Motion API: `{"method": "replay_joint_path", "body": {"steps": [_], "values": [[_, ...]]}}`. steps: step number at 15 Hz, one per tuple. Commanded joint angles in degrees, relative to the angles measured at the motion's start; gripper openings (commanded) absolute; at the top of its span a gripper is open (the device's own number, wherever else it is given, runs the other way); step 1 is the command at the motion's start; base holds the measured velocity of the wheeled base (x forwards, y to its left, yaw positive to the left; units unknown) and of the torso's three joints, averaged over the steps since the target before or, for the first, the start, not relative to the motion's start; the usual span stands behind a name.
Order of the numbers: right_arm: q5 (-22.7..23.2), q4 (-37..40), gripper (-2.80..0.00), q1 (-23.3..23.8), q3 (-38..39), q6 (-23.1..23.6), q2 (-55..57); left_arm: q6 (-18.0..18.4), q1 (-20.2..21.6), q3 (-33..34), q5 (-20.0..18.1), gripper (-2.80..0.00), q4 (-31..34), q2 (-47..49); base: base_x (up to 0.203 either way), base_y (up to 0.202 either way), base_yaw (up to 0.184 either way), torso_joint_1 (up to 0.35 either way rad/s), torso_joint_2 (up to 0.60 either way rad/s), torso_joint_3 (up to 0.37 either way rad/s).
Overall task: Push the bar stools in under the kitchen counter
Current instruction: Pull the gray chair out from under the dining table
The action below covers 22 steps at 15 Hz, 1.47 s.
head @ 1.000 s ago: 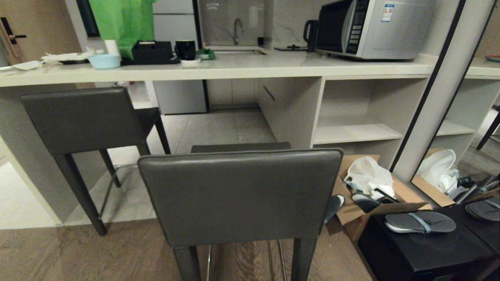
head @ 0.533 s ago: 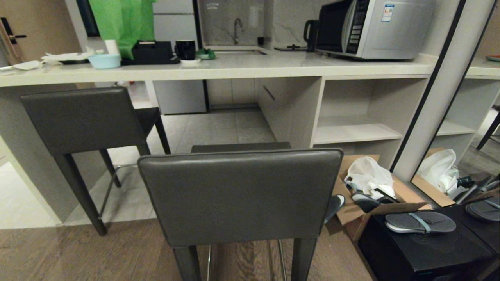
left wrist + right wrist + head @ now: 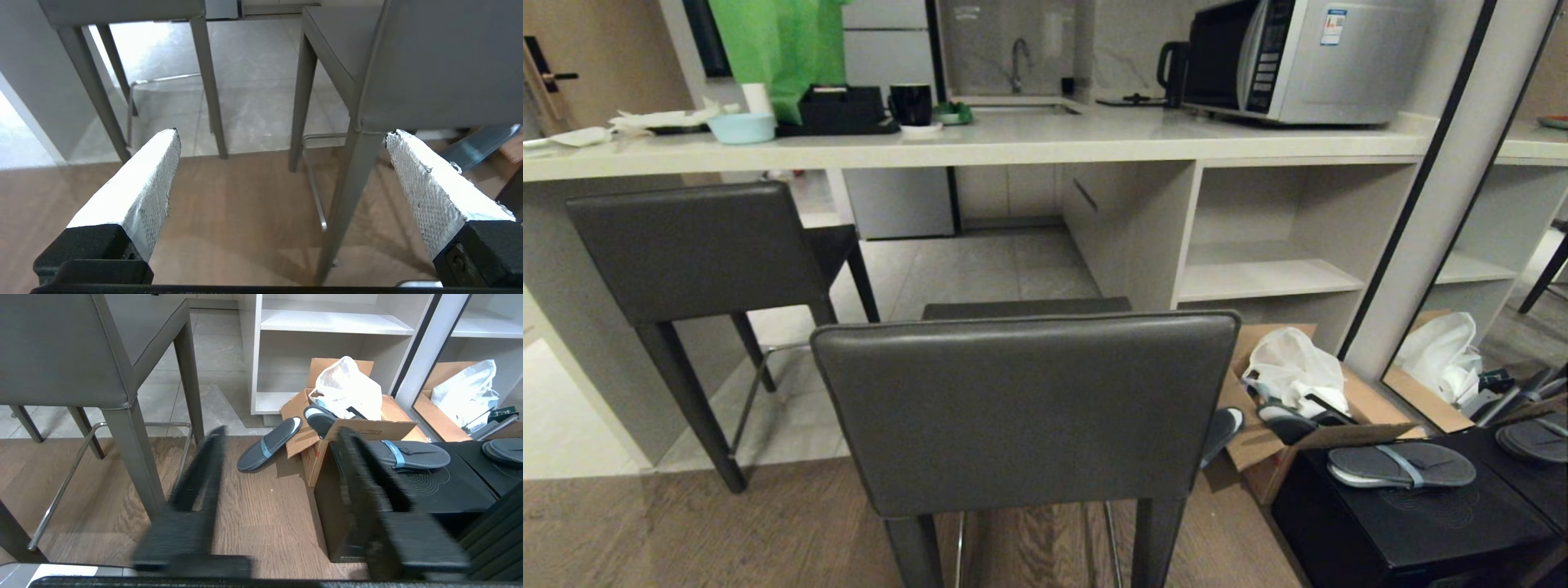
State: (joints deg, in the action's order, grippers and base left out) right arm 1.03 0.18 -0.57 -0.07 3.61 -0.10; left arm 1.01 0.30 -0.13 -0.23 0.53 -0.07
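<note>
Kitchen counter [image 3: 1013, 143], stools [image 3: 1025, 412] outside

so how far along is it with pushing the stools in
Done: nothing fully. The left stool has its seat partly under the kitchen counter, backrest still outside the edge. In hand: nothing. The left gripper hangs open and the right gripper holds nothing, both low behind the near stool, touching neither stool. Left: push the near stool, standing fully clear of the counter, then the left one.

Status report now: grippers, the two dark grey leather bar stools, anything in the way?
Left gripper open, empty; right gripper apart, empty. Near dark grey leather stool outside the off-white counter; far stool partly under. Grey slipper and cardboard box on the floor beside it.
</note>
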Motion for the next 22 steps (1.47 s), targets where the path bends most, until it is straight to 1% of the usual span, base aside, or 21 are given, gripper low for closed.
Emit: {"method": "replay_joint_path", "body": {"steps": [1, 10, 11, 12, 22], "values": [[-0.1, -0.1, -2.80, 0.0, 0.0, -0.2, 0.1, -1.3, 0.0, 0.2, 0.1, 0.00, -1.0, 0.0, 0.000, 0.000, 0.000, 0.000, 0.00, 0.000], [0.1, 0.0, -2.80, 0.0, 0.0, -0.2, 0.1, -1.3, 0.0, 0.2, 0.0, 0.00, -1.1, 0.0, 0.000, 0.000, 0.000, 0.000, 0.00, 0.000], [0.1, 0.0, -2.80, 0.0, 0.0, -0.2, 0.1, -1.3, 0.0, 0.2, 0.0, -0.99, -1.1, 0.0, 0.000, 0.000, 0.000, 0.000, 0.00, 0.000], [0.1, 0.0, -2.80, 0.0, 0.0, -0.2, 0.1, -1.3, 0.0, 0.2, 0.0, -2.80, -1.1, 0.0, 0.000, 0.000, 0.000, 0.000, 0.00, 0.000], [0.0, -0.1, -2.80, 0.0, 0.0, -0.5, 0.1, -1.3, 0.0, 0.2, 0.0, -2.80, -1.1, 0.0, 0.000, 0.000, 0.000, 0.000, 0.00, 0.000]]}}
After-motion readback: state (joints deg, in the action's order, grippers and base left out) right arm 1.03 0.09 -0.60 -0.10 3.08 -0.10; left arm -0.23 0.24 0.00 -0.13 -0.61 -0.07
